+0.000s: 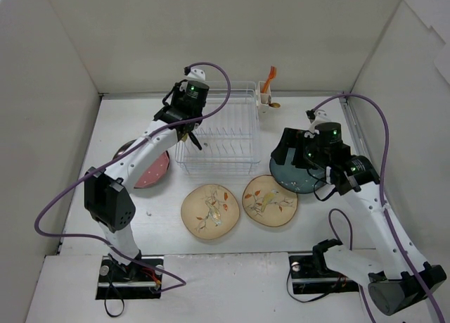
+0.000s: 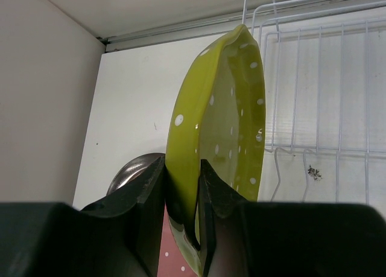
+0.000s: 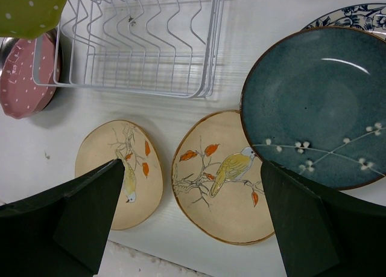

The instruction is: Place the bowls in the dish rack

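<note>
Before the dish rack [image 1: 216, 136] lie the left-front bowl [image 1: 209, 210] and right-front bowl [image 1: 269, 200], side by side. The right bowl [image 3: 313, 96] lies right of it, the left stack [image 1: 151, 172] left, and the held bowl [image 2: 223, 120] stands on edge at its left end.

You're looking at a robot test cell rather than a lived-in kitchen. The white desk [image 1: 165, 233] is boxed in by plain white panels [image 1: 232, 34] at the back and both sides. Two robot arms [image 1: 144, 150] are bolted to black base plates [image 1: 130, 277] at its near edge, and purple cables [image 1: 67, 190] loop loose from them. What kitchenware you see is a wire dish rack [image 1: 218, 136], a utensil holder with utensils and a few bowls [image 1: 269, 201] set straight on the desk.
</note>
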{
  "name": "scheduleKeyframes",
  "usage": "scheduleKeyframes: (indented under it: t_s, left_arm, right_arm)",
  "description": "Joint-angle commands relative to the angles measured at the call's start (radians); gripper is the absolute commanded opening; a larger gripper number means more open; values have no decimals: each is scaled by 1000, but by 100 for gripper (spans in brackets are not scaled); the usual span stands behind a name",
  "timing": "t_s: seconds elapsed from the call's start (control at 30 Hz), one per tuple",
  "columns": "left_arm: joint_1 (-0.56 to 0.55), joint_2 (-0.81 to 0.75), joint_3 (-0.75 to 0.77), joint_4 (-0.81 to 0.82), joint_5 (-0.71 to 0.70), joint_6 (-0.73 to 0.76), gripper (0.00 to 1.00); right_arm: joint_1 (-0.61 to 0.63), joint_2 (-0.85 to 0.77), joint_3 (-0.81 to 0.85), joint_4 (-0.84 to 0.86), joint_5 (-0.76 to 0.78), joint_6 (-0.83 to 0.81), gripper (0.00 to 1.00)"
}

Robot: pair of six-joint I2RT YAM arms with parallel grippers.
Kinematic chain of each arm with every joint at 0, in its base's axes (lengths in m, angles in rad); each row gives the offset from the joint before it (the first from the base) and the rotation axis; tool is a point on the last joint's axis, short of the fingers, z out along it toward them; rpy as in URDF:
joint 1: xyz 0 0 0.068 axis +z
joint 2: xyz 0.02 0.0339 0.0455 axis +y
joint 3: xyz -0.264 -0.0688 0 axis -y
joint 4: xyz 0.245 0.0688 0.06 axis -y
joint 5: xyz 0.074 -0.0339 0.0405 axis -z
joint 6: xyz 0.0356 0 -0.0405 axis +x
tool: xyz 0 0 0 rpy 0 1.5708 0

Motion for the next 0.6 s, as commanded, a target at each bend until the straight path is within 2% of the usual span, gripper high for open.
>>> scheduleKeyframes:
  t_s: [0.0,0.57]
  left_arm:
    - [-12,-54,42,146,-57,5,0]
    - [-12,7,4,104,-22,-55,0]
  right_arm:
    - [-8,-14,-6,29,-15,-6,94]
    - [-11,-27,-28,26,-23,-2,94]
